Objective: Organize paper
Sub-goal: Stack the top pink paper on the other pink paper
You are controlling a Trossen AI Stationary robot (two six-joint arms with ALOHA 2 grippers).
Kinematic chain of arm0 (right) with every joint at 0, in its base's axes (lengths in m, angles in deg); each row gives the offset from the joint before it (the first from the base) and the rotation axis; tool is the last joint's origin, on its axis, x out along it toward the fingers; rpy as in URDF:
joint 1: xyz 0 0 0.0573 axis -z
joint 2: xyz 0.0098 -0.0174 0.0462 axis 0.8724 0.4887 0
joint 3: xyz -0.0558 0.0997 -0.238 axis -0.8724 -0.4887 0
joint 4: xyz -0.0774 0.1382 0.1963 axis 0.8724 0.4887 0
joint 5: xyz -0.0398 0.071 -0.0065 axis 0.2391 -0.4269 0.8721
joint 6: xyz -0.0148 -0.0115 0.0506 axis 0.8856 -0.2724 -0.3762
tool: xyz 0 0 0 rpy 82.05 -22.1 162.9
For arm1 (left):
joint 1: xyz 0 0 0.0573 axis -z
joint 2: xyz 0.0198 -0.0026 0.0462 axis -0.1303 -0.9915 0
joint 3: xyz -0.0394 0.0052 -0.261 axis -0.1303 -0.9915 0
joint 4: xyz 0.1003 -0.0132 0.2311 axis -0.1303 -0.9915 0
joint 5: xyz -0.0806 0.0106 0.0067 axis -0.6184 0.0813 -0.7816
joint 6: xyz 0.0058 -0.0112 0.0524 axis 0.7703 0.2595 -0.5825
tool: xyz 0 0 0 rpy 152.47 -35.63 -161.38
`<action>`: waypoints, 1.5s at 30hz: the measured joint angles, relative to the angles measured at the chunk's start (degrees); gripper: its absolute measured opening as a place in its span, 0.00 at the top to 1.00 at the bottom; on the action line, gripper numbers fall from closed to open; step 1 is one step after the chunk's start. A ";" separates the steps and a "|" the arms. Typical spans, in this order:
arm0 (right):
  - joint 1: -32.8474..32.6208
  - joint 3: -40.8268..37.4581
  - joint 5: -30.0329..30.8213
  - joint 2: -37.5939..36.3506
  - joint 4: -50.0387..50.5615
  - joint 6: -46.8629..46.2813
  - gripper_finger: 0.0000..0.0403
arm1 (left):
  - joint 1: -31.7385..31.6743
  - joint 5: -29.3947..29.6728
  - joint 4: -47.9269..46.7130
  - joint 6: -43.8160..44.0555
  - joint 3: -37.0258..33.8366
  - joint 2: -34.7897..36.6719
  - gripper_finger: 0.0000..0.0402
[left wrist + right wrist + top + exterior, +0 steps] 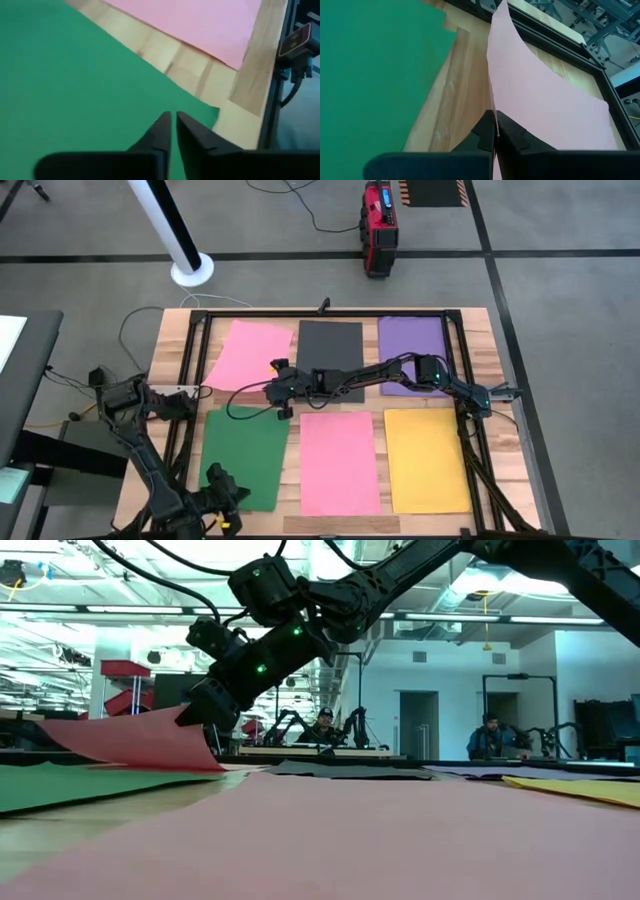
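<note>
Where right hand (pixel 281 388) reaches frame centre, fingers pinch upper-left pink sheet (pixel 243 354) by its lifted corner; grip edge hidden in high view. Left hand (pixel 171 131) nearly closed, empty, over green sheet (pixel 243 456), lower left.

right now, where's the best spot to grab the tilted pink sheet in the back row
At its near right corner, where the right end effector is already shut on the pink sheet. That edge curls up off the table while the rest lies flat, so come in from the dark grey sheet side, fingers straddling the raised edge.
</note>
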 joint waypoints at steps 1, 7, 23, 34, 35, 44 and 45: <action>-0.06 0.00 0.00 -0.02 0.03 -0.02 1.00 | 0.36 0.91 -1.14 0.29 0.00 0.00 0.96; -0.90 -0.13 0.07 -3.38 3.22 -0.04 1.00 | 3.85 7.34 -7.23 8.12 -1.09 0.07 1.00; -4.40 -0.04 9.10 -17.80 15.58 -1.99 1.00 | 8.16 15.50 -24.44 20.13 -4.96 2.27 1.00; -8.71 -0.02 18.04 -29.29 23.05 -5.79 1.00 | 8.82 20.96 -37.37 21.38 -4.94 5.42 1.00; -9.02 -0.02 18.85 -30.40 23.43 -6.59 1.00 | 8.81 21.51 -37.82 21.35 -4.94 5.61 1.00; -13.65 -0.02 24.02 -38.50 34.60 -20.17 1.00 | 8.81 26.86 -39.74 21.38 -4.94 5.70 1.00; -14.12 -0.02 24.19 -39.30 35.80 -22.31 1.00 | 8.81 26.91 -39.92 21.38 -4.94 5.70 1.00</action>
